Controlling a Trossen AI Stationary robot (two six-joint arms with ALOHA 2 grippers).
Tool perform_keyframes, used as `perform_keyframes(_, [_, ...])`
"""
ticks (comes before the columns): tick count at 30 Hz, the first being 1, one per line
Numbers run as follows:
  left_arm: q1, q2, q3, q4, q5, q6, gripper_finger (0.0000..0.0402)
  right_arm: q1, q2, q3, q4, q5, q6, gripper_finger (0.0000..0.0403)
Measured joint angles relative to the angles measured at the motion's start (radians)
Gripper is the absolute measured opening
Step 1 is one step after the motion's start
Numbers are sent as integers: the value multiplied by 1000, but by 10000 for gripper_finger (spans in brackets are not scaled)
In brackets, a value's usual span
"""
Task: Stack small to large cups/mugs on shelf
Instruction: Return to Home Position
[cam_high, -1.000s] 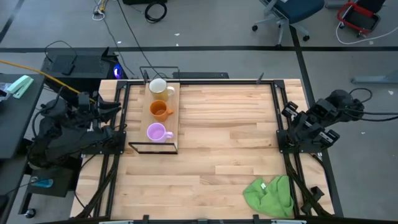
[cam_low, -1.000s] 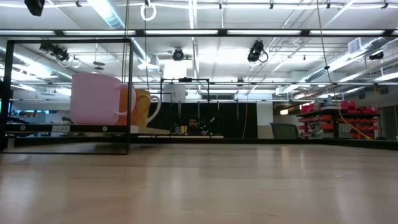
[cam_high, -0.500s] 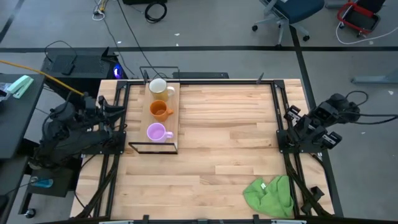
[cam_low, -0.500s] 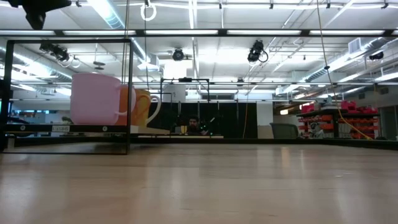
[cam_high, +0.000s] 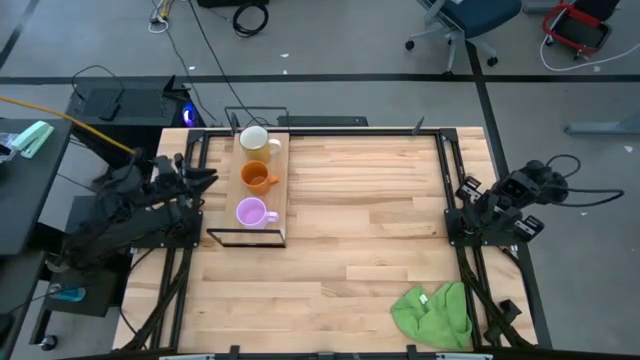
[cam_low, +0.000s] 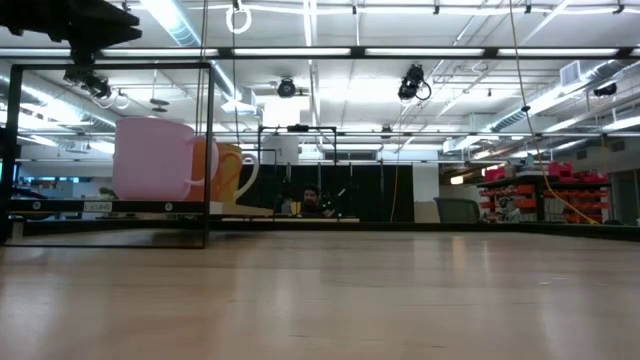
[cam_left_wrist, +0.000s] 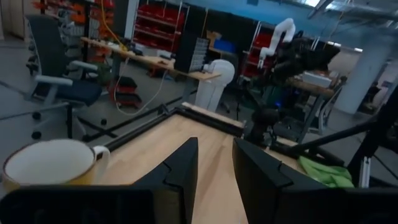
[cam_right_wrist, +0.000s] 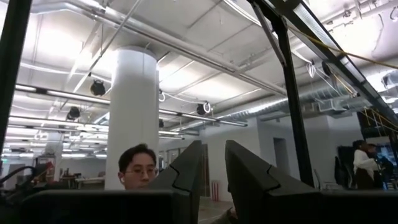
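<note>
The shelf (cam_high: 280, 190), a light-wood plank on a black wire frame, stands at the table's far left. Three mugs rest on it by their bases. The cream mug (cam_high: 254, 140) is farthest, the orange mug (cam_high: 256, 177) is in the middle, and the light purple mug (cam_high: 250, 212) is nearest. In the low view the purple mug (cam_low: 152, 160) stands in front of the orange one (cam_low: 215, 170). My left gripper (cam_high: 207, 178) hovers just left of the shelf, empty, its fingers a little apart (cam_left_wrist: 215, 165). The cream mug (cam_left_wrist: 46, 163) is close before it. My right gripper (cam_high: 462, 190) waits at the table's right edge, open and empty.
A crumpled green cloth (cam_high: 435, 312) lies at the table's near right corner. The black frame rails (cam_high: 445, 180) run along both sides of the table. Bare wood lies between the shelf and the right arm. A person (cam_right_wrist: 138, 167) shows beyond the table in the right wrist view.
My left gripper has moved from over the table's left edge toward the shelf. In the low view the arm has come in at the top left. My right arm has drawn a little toward the table's near edge. The mugs have stayed where they were.
</note>
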Motion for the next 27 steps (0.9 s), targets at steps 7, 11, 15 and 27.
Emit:
perform_keyframes(7, [0, 0, -94, 90, 0, -7, 107, 0, -20, -124, 179, -1, 41, 77])
perform_keyframes(11, [0, 0, -132, 150, 0, -17, 107, 0, -20, -157, 205, -2, 51, 77])
perform_keyframes(15, [0, 0, -167, 189, 0, -25, 107, 0, -20, -177, 215, 11, 52, 77])
perform_keyframes(27, [0, 0, -329, 358, -143, 57, 107, 0, -20, -303, 348, 18, 73, 77])
